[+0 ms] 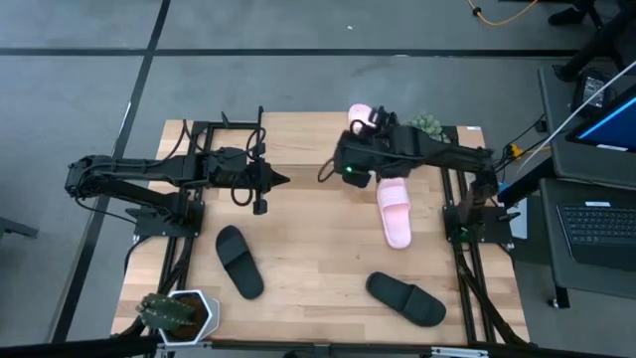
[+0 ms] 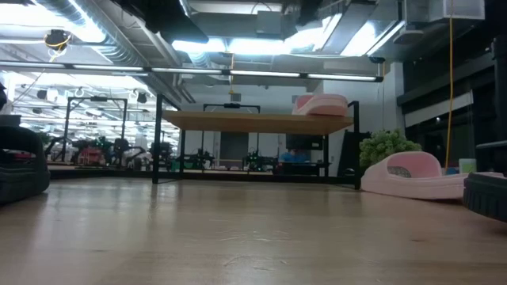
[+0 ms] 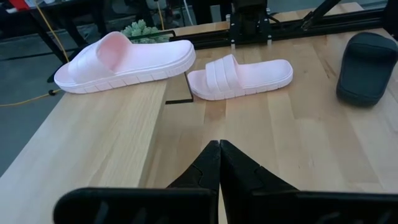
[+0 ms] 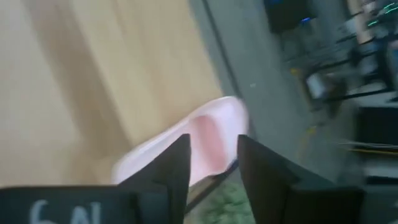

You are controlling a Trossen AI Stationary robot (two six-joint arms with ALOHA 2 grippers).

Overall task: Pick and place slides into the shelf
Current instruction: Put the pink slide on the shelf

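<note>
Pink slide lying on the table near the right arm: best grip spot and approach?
Take the pink slide by its wide strap, coming straight down from above. It lies flat, sole down and clear of the other slides, so the raised strap is probably the easiest part to pinch.

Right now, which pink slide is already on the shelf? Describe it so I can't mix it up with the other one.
Find the shelf, the raised wood board at the table's far edge. The pink slide lies on its top near the right end, by the small green plant. The other pink slide lies down on the tabletop.
</note>
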